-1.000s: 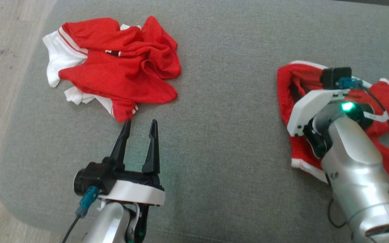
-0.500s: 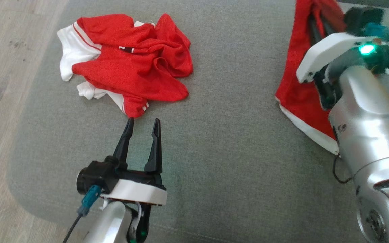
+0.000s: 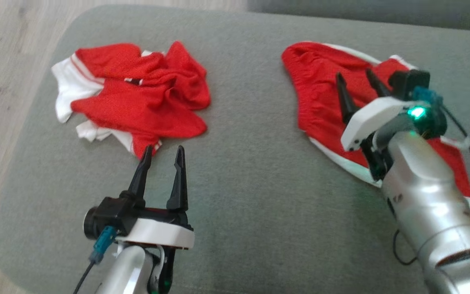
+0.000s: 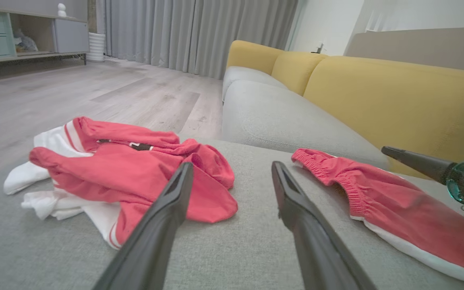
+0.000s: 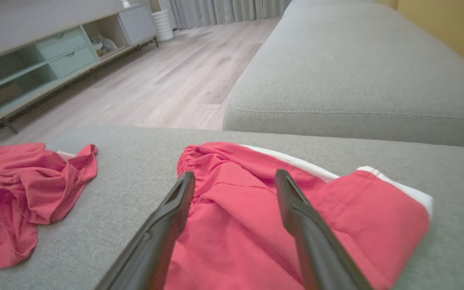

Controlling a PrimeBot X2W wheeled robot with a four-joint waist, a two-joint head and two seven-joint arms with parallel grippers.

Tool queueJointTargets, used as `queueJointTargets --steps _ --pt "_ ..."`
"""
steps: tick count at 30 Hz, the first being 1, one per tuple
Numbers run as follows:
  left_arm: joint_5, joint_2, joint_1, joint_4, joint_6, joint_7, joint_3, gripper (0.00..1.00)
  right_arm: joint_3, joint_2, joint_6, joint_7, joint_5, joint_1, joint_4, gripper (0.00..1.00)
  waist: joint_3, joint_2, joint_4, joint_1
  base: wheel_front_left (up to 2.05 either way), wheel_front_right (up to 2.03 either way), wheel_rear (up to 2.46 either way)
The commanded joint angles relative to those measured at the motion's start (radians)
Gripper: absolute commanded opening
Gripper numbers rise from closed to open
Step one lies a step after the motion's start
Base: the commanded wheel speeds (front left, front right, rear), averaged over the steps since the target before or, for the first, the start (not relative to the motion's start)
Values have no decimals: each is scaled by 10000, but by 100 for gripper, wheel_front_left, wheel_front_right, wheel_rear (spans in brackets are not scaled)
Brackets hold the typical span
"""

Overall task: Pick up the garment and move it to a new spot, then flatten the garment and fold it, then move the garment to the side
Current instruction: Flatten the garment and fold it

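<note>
The red shorts [image 3: 320, 94] lie loosely spread on the right half of the grey cushion [image 3: 251, 183], toward its far edge. Their gathered waistband points at the cushion's middle, and white trim runs along the near hem. The right gripper [image 3: 353, 75] hangs over them with its two dark fingers spread apart and nothing between them, and a green light [image 3: 417, 112] glows on its wrist. The right wrist view looks down between those fingers onto the shorts [image 5: 256, 225] and shows one leg turned over on itself, its white edge uppermost.

On the cushion's left half sits a crumpled red and white jersey [image 3: 133, 98]. The left gripper [image 3: 164, 149] is over the cushion's near side, fingers wide apart and empty, with its tips just short of the jersey's nearest hem. A small dark patch [image 3: 134, 81] with pale marks sits near the jersey's collar. It may be lettering, but it is too small to read.

The left wrist view takes in one finger [image 4: 413, 163] of the right gripper at its right edge. Beyond the cushion's far edge it shows a second grey seat [image 4: 280, 121], yellow backrests [image 4: 397, 96] and grey curtains [image 4: 199, 32]. The right wrist view has a low cabinet [image 5: 54, 52] with pale green drawers across the wooden floor [image 5: 167, 88], off the cushion's left.
</note>
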Motion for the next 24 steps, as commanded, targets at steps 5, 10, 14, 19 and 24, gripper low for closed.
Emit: queueJointTargets --steps 5,10,14,19,24 --pt "155 12 67 -331 36 -65 548 100 685 223 67 -581 471 720 -1191 100 -700 0 -1032 0 0 0 0" --pt "278 12 130 -337 13 -65 739 100 -295 189 67 -677 -48 1849 -2858 100 -891 0 -1798 0 0 0 0" --pt "398 15 85 -320 -53 -65 829 100 -1557 205 67 -680 -738 3532 -4891 100 -926 0 -2320 0 0 0 0" --pt "556 22 -45 -246 -205 -65 897 100 -2401 221 67 -682 -894 5555 -7125 100 -734 0 -2828 0 0 0 0" --pt "660 101 -129 -13 -407 -65 913 100 -2357 223 67 -682 -648 6726 -8139 100 -506 0 -3273 0 0 0 0"
